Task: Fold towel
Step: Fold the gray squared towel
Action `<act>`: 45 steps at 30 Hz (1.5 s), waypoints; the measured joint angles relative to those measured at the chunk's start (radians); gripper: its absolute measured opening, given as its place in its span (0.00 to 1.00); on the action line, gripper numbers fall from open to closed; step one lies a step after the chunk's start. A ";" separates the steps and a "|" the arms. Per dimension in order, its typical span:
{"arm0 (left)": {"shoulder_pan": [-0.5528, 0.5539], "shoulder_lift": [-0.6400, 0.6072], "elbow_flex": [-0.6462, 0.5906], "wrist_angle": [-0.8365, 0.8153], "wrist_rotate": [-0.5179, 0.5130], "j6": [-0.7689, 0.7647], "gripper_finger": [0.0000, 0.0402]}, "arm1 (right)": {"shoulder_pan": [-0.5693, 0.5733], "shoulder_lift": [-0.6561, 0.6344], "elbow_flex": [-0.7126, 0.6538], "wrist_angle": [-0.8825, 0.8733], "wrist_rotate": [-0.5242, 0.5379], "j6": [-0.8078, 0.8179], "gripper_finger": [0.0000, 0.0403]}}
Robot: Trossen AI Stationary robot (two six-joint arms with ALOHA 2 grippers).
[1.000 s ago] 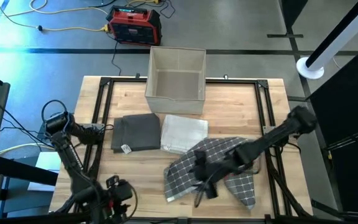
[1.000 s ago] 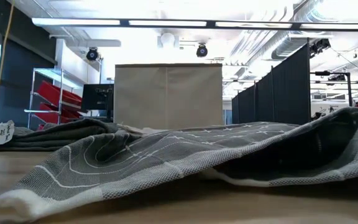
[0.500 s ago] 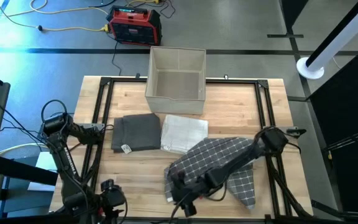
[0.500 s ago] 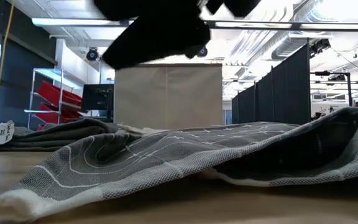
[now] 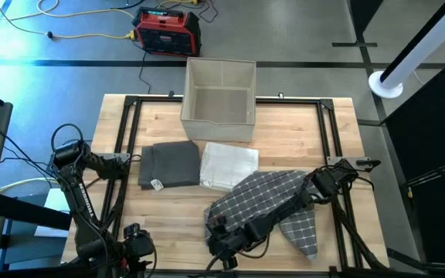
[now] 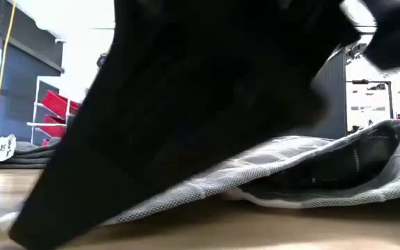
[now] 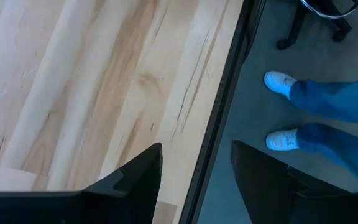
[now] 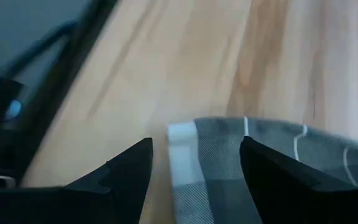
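Observation:
A grey checked towel [image 5: 273,205] lies rumpled on the near right part of the wooden table [image 5: 168,208]. Its near left corner [image 8: 182,143], with a white hem, rests flat on the wood. My right gripper [image 5: 221,241] has reached low across the towel to that corner. It is open, one finger on each side of the corner [image 8: 196,152]. In the low view the right arm [image 6: 186,104] hides most of the towel [image 6: 367,160]. My left gripper [image 5: 134,245] hangs open over the table's near left edge [image 7: 196,168], with nothing between its fingers. My right gripper comes at the towel's near left corner [image 8: 188,155] slanting down from the table's right side. The corner lies flat on the table between the two open fingers. Whether the fingers touch the cloth, I cannot tell.
A folded dark grey towel [image 5: 168,164] and a folded pale towel [image 5: 229,164] lie side by side mid-table. A beige fabric bin [image 5: 219,91] stands at the far edge. A black frame rail [image 7: 222,124] runs along the near edge. A person's legs [image 7: 328,118] stand just beyond it.
My right gripper has sunk and gone toward the table's near left, from above the towel's middle down to its near left corner. The arm now fills the low view. My left gripper has shifted slightly toward the table's left edge. The towel has not moved.

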 joint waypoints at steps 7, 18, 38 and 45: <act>0.000 0.000 0.000 -0.007 -0.036 0.009 0.45 | -0.023 -0.105 -0.001 -0.052 0.008 0.102 0.03; 0.001 0.000 -0.001 -0.033 -0.147 0.034 0.45 | -0.092 -0.412 -0.002 -0.124 0.174 0.215 0.00; 0.081 0.072 -0.001 -0.136 -0.497 0.010 0.45 | -0.144 -0.707 -0.002 -0.525 0.581 0.313 0.00; 0.146 0.164 -0.001 -0.092 -0.537 -0.001 0.45 | -0.094 -0.707 -0.002 -0.562 0.518 0.340 0.00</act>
